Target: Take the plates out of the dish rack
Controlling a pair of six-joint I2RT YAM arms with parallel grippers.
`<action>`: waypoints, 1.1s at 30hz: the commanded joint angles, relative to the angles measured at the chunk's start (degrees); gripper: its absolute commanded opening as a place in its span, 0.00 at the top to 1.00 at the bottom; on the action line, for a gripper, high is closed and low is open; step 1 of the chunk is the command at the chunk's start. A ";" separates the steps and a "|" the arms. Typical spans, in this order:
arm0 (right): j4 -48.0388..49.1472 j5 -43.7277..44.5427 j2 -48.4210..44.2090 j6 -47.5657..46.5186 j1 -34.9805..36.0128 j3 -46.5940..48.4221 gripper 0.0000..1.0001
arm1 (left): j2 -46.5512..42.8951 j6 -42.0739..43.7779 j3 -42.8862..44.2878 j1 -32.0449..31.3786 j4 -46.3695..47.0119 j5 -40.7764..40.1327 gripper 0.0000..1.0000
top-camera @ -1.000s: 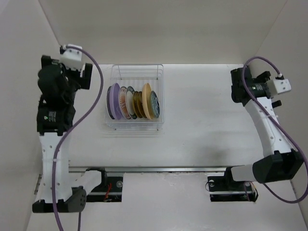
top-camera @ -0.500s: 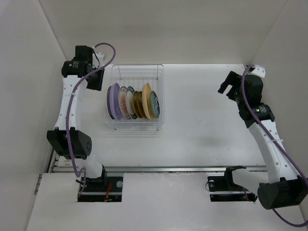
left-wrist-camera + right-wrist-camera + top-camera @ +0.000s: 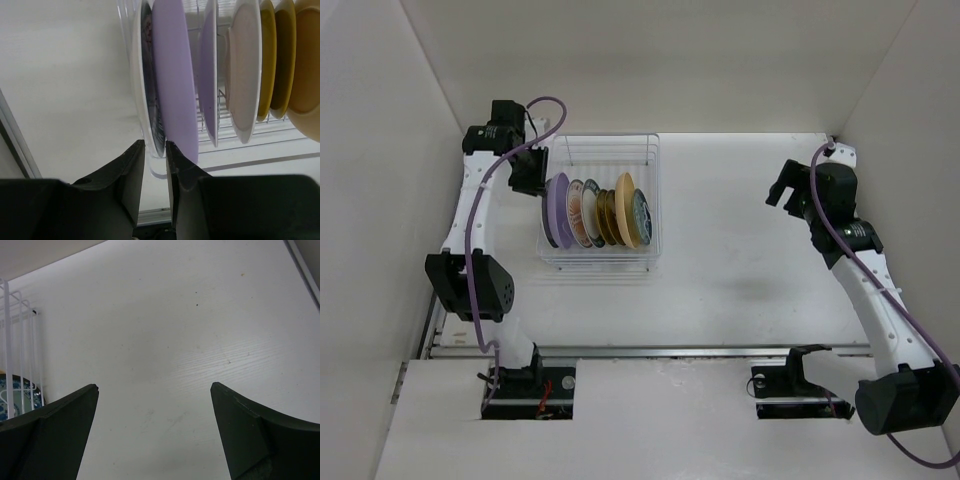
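The white wire dish rack [image 3: 605, 146] stands left of the table's middle with several plates upright in a row. From the left they are a white plate with a dark patterned face [image 3: 151, 75], a lavender one [image 3: 558, 207] [image 3: 172, 75], patterned ones [image 3: 578, 212], brown-gold [image 3: 608, 216], yellow [image 3: 625, 206] and teal patterned [image 3: 641, 214]. My left gripper [image 3: 533, 172] [image 3: 155, 143] is at the rack's left end. It is shut on the upper rim of the leftmost white plate, right next to the lavender one. My right gripper [image 3: 782, 190] [image 3: 154, 386] hangs open over bare table, far to the right of the rack.
The white walls of the enclosure stand close on the left, back and right. The rack's right wall [image 3: 20, 340] and a blue patterned plate [image 3: 10, 390] show at the left edge of the right wrist view. A metal rail [image 3: 650, 352] runs along the near edge.
My left arm has swung in from the far left to the rack's left end, and its jaws have narrowed from wide open onto the plate rim. The right arm has turned inward.
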 commanded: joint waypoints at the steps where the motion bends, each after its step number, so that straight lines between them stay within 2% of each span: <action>1: 2.12 -0.23 -1.13 -0.81 0.44 0.20 0.00 | 1.54 -1.84 -0.90 -0.81 1.06 1.57 0.79; 4: 1.60 -0.23 -1.13 -0.81 0.44 1.25 0.00 | 2.77 -2.54 -0.81 -2.04 1.07 -0.53 0.79; 8: 1.59 -0.23 -1.13 -0.81 0.44 1.79 0.00 | 4.09 -3.16 -0.28 -2.57 1.07 -4.23 0.87; 17: 0.54 0.30 -1.66 -0.81 0.44 2.31 0.00 | 4.09 -3.69 0.24 -3.63 1.68 -10.03 0.89; 24: 0.01 0.30 -1.66 -0.81 0.44 2.31 0.00 | -0.91 -2.02 1.39 -7.22 2.39 -14.33 0.57; 27: 0.01 0.83 -1.66 -0.81 0.44 2.84 0.00 | -0.22 -1.49 1.39 -7.23 2.39 -16.27 0.55; 29: -0.52 1.36 -1.66 -1.42 0.44 2.84 0.00 | 0.58 -1.49 1.39 -7.23 1.16 -16.27 0.60; 33: -0.52 2.40 -1.66 -1.43 0.44 2.84 0.00 | 0.58 -1.49 1.39 -7.23 1.16 -15.13 0.60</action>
